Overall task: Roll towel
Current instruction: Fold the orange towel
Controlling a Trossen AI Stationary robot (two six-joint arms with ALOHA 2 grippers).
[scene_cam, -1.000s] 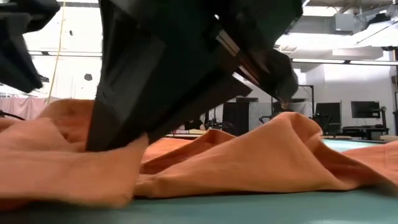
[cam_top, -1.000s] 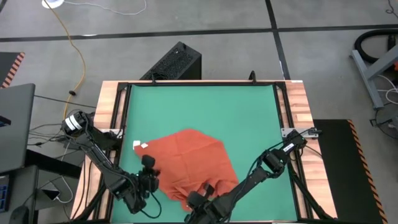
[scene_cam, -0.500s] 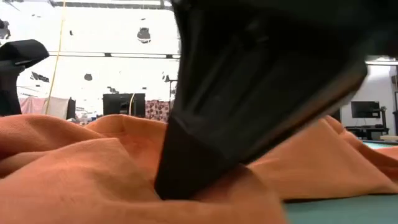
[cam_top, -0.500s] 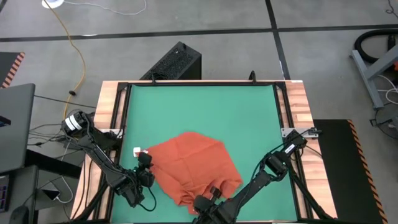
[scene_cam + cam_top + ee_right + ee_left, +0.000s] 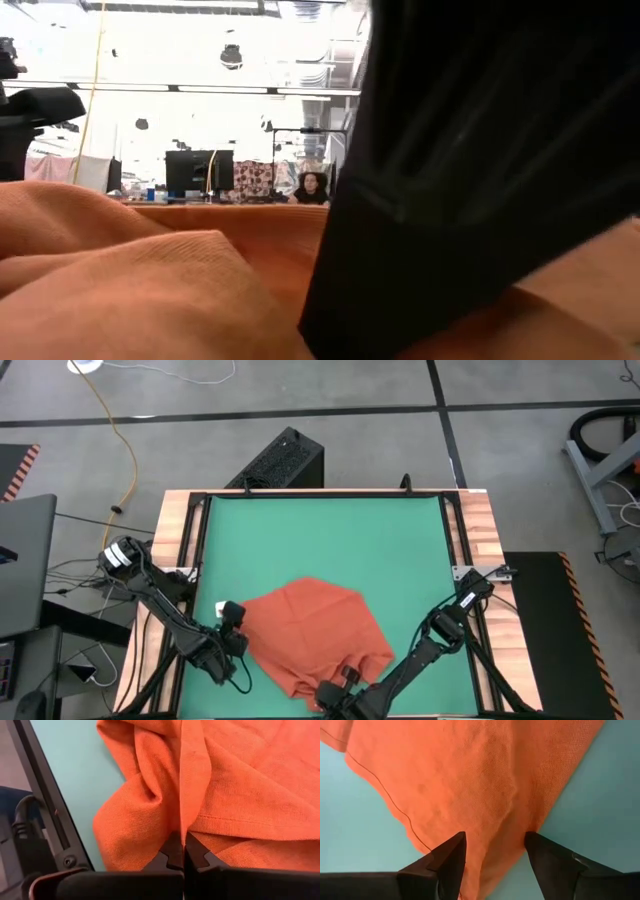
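My right claw pinches a fold of the orange towel; my left claw hangs open at its left edge.

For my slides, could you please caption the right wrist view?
Right gripper shut on a fold of the orange towel over the green mat.

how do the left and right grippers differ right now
The left gripper has its jaws open, straddling a corner of the towel without pinching it. The right gripper has its jaws shut on a fold of the towel. Left sits at the towel's left edge, right at its near edge. Both are low over the green mat.
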